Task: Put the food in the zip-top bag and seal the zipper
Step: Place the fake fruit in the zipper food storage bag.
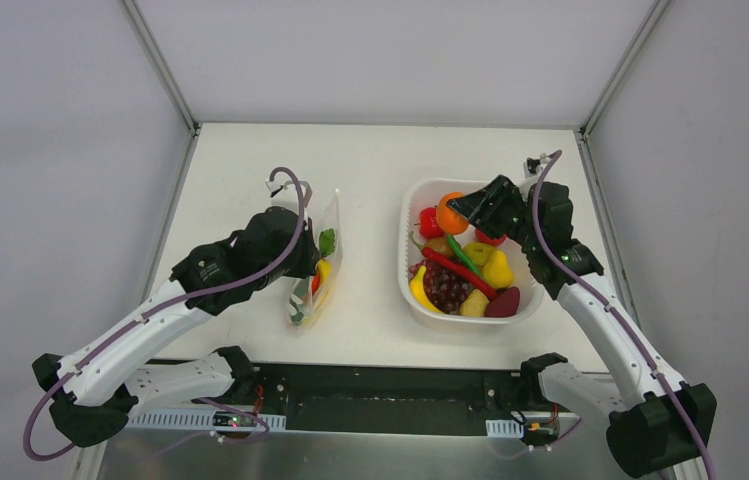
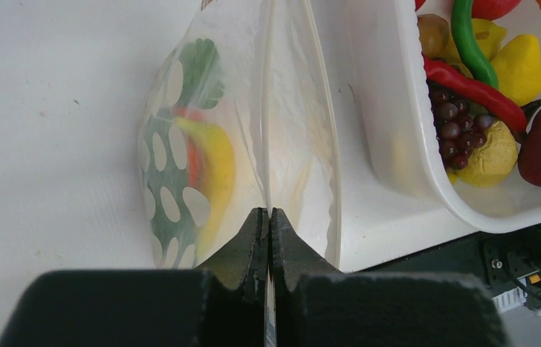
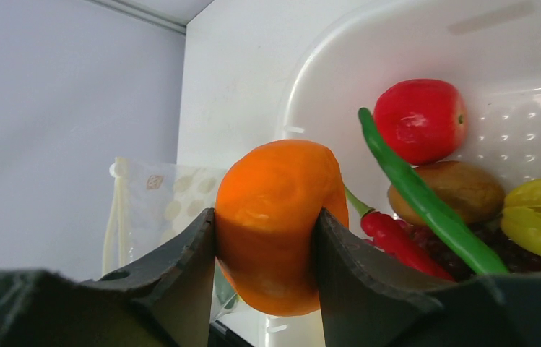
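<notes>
The zip-top bag (image 1: pixel 333 215), clear with white dots, stands on edge on the table (image 1: pixel 250 170), left of the white basket (image 1: pixel 405 250), its mouth spread open. Inside I see a yellow piece (image 2: pixel 217 166), a red piece (image 2: pixel 193 163) and a green leafy piece (image 2: pixel 198 72). One zipper (image 2: pixel 268 108) lip sits pinched in my left gripper (image 2: pixel 267 217). My right gripper (image 3: pixel 263 217) clamps an orange fruit (image 3: pixel 278 181) over the basket's far left corner. The remaining food (image 1: pixel 465 275) fills the basket.
</notes>
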